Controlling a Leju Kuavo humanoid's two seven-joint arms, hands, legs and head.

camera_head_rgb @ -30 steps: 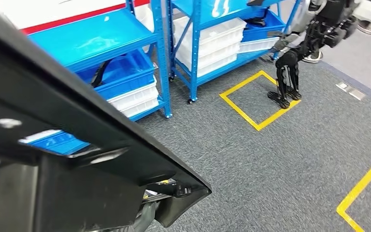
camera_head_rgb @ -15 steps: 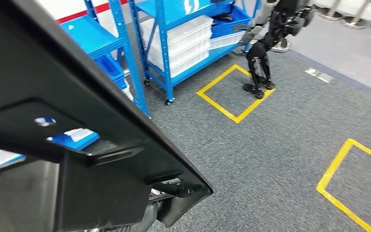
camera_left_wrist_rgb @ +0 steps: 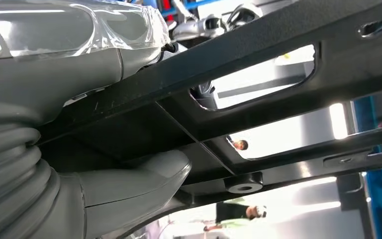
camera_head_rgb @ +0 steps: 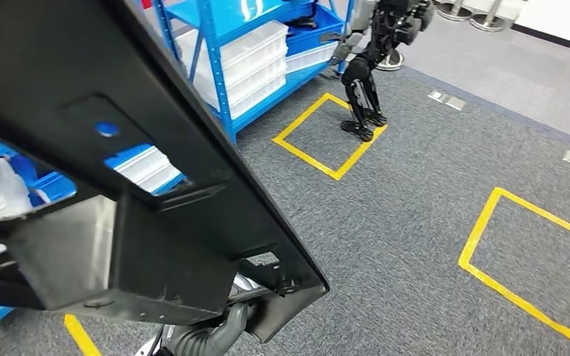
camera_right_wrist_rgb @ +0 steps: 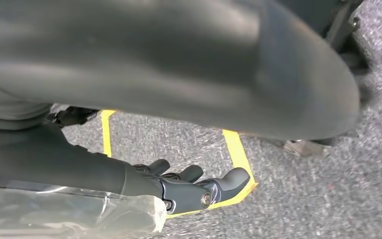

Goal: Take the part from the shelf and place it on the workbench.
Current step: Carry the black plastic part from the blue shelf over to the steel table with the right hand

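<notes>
Clearly the part, a large black moulded panel with cut-outs, was already off the shelf and carried close against the robot's body, filling the near left of the head view. From the left wrist, the left hand gripped it, the grey thumb pressed up against the panel's ribbed underside. The right hand was clear of the panel, over the carpet, with its dark fingers half curled and daylight beneath them.

Beyond the panel lay grey carpet marked with yellow floor squares. Farther off stood the blue shelving stacked with white bins, and another dark legged robot stood at the far end of those racks.

As a judgement, the pick-up was done and the carry was in hand. No workbench was to be seen, so finding it, approaching it and setting the panel down all appeared to remain.
</notes>
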